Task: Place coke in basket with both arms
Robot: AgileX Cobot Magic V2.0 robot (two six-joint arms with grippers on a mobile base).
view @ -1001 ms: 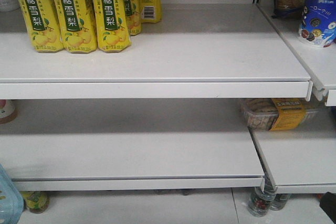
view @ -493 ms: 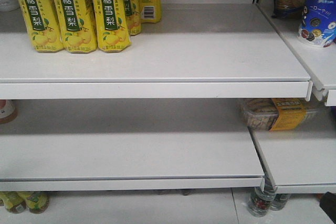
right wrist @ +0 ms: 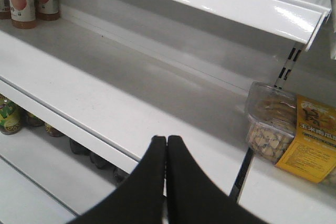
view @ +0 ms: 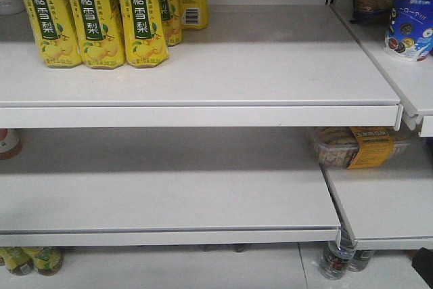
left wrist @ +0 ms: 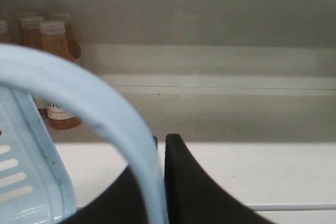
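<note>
The coke is out of view in every frame. The light blue basket shows only in the left wrist view: its slotted side (left wrist: 21,171) is at the lower left, and its thin handle (left wrist: 105,103) arcs across the picture. My left gripper (left wrist: 160,142) is shut on that handle, with one black finger (left wrist: 181,171) showing to the right of it. In the right wrist view my right gripper (right wrist: 166,139) is shut with nothing in it, hanging over the front edge of a bare white shelf (right wrist: 105,108). Neither gripper shows clearly in the front view.
Yellow pear-drink bottles (view: 88,18) stand at the top shelf's left. A clear biscuit box with a yellow label (view: 352,147) lies on the right lower shelf. Orange drink bottles (left wrist: 55,77) stand at the back left. More bottles (view: 336,258) sit under the lowest shelf.
A light blue corner of the basket at the bottom left of the front view two seconds ago has left that view. The shelves and goods have not moved.
</note>
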